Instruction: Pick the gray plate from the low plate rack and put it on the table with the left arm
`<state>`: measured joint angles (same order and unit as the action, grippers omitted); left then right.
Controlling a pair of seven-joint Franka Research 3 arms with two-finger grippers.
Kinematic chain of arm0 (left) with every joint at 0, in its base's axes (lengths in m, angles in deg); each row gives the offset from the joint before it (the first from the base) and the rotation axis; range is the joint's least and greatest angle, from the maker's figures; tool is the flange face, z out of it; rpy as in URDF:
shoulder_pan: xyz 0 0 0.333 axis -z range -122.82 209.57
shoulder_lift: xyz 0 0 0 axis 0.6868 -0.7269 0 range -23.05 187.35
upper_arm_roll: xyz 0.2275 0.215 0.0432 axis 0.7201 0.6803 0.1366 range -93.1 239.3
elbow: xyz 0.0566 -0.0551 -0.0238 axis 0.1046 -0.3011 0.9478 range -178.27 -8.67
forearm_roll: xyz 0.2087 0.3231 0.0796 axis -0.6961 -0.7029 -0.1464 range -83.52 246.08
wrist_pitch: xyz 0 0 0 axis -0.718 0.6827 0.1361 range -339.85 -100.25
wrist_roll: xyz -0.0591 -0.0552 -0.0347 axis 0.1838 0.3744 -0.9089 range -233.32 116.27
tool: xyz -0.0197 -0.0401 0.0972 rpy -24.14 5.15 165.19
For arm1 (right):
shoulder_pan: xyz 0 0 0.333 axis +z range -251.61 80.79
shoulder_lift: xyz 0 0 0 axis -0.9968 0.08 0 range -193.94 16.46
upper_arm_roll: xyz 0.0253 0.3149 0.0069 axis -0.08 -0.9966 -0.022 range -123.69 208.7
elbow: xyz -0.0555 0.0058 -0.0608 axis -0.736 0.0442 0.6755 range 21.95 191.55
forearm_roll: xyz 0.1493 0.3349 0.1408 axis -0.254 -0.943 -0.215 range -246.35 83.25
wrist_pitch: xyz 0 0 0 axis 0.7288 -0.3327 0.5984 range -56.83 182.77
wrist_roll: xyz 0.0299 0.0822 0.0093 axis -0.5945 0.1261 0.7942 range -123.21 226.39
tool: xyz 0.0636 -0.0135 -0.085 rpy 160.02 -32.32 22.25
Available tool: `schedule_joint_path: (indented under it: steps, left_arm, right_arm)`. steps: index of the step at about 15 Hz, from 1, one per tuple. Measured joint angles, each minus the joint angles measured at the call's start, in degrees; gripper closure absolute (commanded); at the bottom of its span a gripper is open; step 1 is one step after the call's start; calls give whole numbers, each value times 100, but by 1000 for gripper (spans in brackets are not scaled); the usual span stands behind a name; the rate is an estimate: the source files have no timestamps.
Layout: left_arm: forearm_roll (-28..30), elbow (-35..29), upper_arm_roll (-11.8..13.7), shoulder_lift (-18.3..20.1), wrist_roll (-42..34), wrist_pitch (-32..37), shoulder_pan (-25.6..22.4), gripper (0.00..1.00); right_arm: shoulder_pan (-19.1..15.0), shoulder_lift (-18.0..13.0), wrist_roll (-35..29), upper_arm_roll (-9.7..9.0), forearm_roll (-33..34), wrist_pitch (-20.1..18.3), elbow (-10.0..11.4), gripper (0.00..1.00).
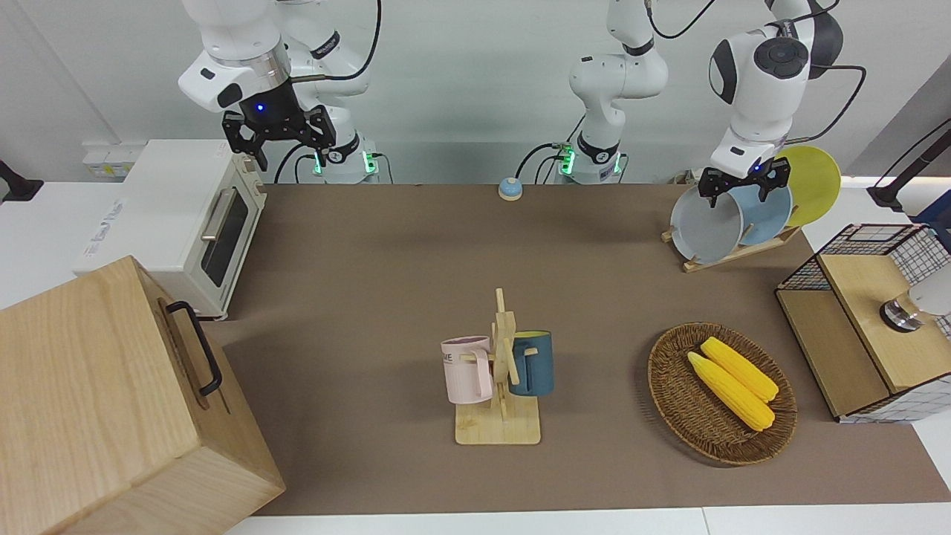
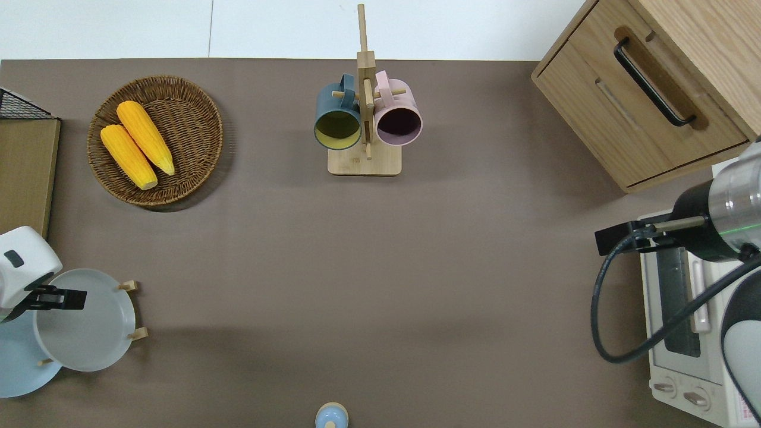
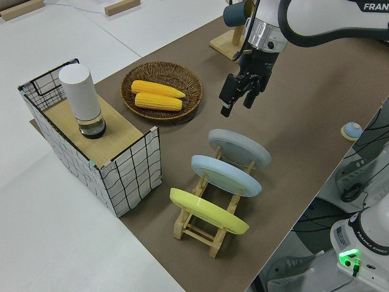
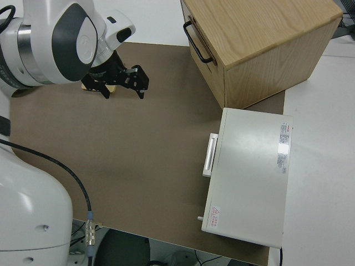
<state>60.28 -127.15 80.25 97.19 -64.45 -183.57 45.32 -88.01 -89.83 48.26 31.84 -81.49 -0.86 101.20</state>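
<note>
Brown worktop (image 1: 416, 245) carries the low plate rack (image 1: 732, 255) at the left arm's end. On this rack the gray plate (image 1: 706, 225) leans in the slot farthest from the robots. Over this plate hangs the left tool (image 1: 743, 190), fingers apart, gripping nothing. Right arm is parked

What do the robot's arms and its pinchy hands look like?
Both arms are glossy white tubes with rounded joints and dark gray round caps. Black cables loop off them. The left gripper and right gripper are black, each with two short fingers. A small blue light glows just above the right gripper, and green lights shine at the arm bases. In the left side view, one arm shows gray lettering.
</note>
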Motion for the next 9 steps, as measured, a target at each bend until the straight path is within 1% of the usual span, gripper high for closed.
schedule_joint_path:
  steps: [7,9]
  left_arm:
    - [-38,-328,71,2,0,-335,-2,7]
    - [-154,-412,87,1,0,-379,-3,7]
  right_arm:
    - [0,0,0,0,0,0,0,11]
    - [0,0,0,0,0,0,0,11]
